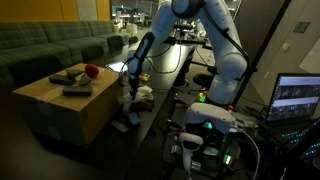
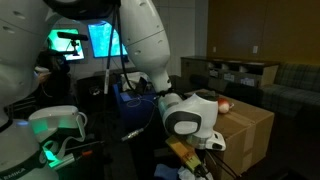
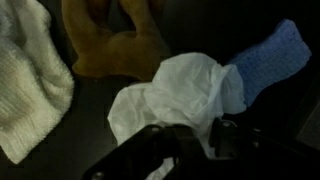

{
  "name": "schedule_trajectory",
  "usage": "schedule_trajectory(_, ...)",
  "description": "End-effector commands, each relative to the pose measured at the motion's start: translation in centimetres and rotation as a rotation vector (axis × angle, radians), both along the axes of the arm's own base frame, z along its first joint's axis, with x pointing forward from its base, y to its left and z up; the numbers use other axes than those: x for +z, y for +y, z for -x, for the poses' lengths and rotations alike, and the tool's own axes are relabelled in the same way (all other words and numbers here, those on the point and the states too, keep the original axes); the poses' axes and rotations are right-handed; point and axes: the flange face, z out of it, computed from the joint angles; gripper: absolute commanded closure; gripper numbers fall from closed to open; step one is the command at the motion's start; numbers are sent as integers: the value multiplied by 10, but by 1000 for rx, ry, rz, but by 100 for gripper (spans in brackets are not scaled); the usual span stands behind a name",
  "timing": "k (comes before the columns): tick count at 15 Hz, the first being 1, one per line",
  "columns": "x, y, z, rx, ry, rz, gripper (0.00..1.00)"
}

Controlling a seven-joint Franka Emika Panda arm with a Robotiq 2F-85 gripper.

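In the wrist view my gripper comes in from the bottom edge, its dark fingers pressed onto a crumpled white cloth lying on a dark surface. A blue cloth touches the white one on its right. Above lies a tan cloth, and a white knitted towel sits at the left. In an exterior view the gripper hangs low beside a cardboard box, over a small heap of cloths.
The cardboard box carries a red object and dark remotes; it also shows in an exterior view as a box. A green sofa stands behind it. A laptop and cables sit by the robot base.
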Motion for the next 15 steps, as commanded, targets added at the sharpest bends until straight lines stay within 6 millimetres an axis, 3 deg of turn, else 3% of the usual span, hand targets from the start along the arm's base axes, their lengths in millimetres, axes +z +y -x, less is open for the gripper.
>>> schedule_trajectory(1,6,-1,-1,46,-40,-27,45)
schedule_trajectory(7,10,0,4,61,-63,-36,1)
schedule_trajectory(15,28,-8,48,1,-96,10,1)
